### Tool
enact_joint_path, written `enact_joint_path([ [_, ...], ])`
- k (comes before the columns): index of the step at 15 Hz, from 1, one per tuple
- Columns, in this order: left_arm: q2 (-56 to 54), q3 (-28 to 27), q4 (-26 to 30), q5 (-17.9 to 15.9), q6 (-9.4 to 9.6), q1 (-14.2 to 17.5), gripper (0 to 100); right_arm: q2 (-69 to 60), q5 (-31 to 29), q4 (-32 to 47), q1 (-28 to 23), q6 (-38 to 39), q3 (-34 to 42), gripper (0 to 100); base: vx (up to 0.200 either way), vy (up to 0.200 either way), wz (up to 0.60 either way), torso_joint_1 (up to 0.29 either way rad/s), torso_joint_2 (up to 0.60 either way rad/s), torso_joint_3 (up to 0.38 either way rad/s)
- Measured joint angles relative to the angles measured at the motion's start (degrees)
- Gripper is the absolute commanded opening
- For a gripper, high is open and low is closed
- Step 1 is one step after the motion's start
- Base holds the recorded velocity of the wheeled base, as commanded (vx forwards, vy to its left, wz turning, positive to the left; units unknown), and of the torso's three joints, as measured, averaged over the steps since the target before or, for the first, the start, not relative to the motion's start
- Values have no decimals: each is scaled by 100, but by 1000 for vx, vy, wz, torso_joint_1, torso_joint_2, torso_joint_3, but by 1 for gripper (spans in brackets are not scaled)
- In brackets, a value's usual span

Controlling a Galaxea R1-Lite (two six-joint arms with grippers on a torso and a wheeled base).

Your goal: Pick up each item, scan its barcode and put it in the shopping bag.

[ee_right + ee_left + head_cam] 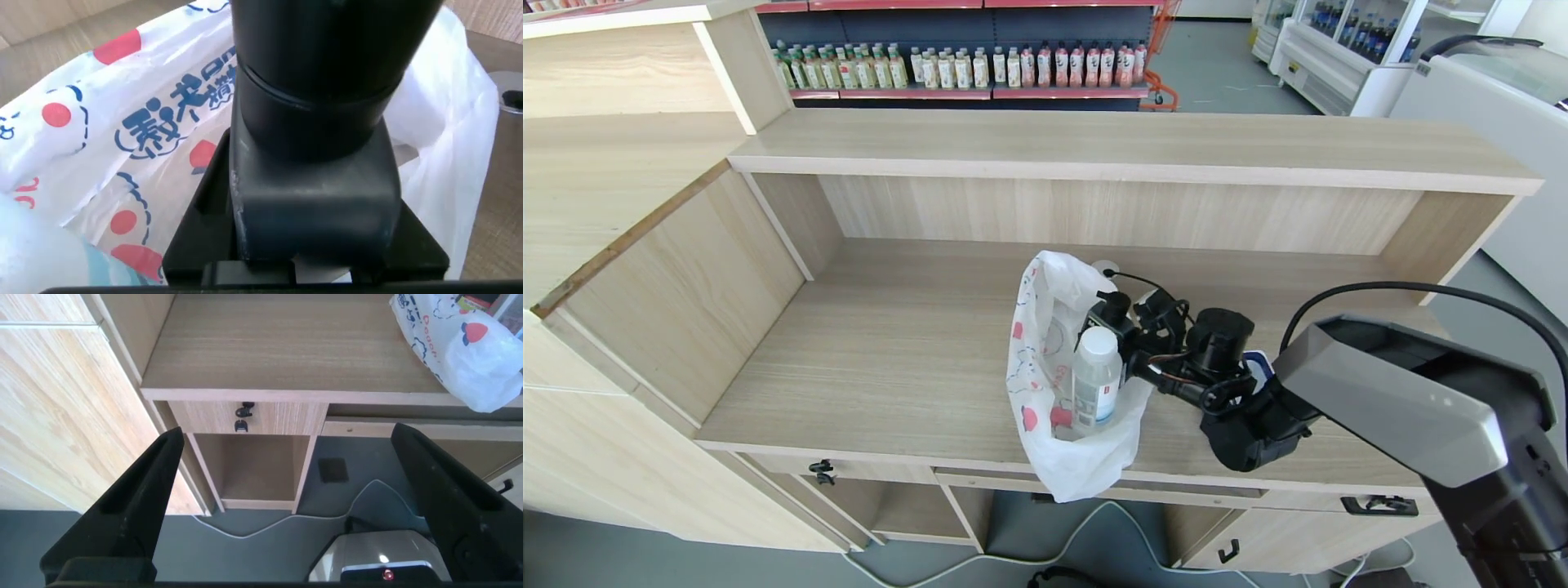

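A clear bottle [1096, 376] with a white cap stands upright inside the shopping bag [1045, 327], its cap and shoulders above the crumpled rim. The bag is white plastic with red and blue prints; it sits open at the front edge of the wooden surface [890, 351], right of the middle, and its lower end sags over that edge. The right pincer [1135, 335] is at the bag's mouth, just beside the bottle on its right, with the arm coming in from the right over the surface. I cannot tell from its black parts whether its fingers are apart or together, nor whether they touch the bottle. In the right wrist view, black hardware stands close in front of the printed plastic. The left pincer [288, 437] hangs low in front of the surface, well apart from the bag, its 2 black fingers [151, 482] spread wide with nothing between them. Beyond them is a drawer front with a key [242, 416] above an open cabinet bay. A shelf of bottled drinks [964, 69] stands in the room behind.
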Motion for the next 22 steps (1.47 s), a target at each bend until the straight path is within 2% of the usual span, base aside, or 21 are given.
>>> enact_joint_path([
  [5,0,0,2,0,0,0,100,141,66,13,0,-134,-21,0,0,0,0,0,0,0],
  [6,0,0,0,0,2,0,100,150,107,16,0,-134,-22,100,0,0,0,0,0,0],
  [14,0,0,0,0,2,0,100,-132,115,0,-37,-55,48,100,0,0,0,0,0,0],
  [22,0,0,2,-1,2,0,100,-1593,110,11,-623,16,1184,100,0,0,0,0,0,0],
])
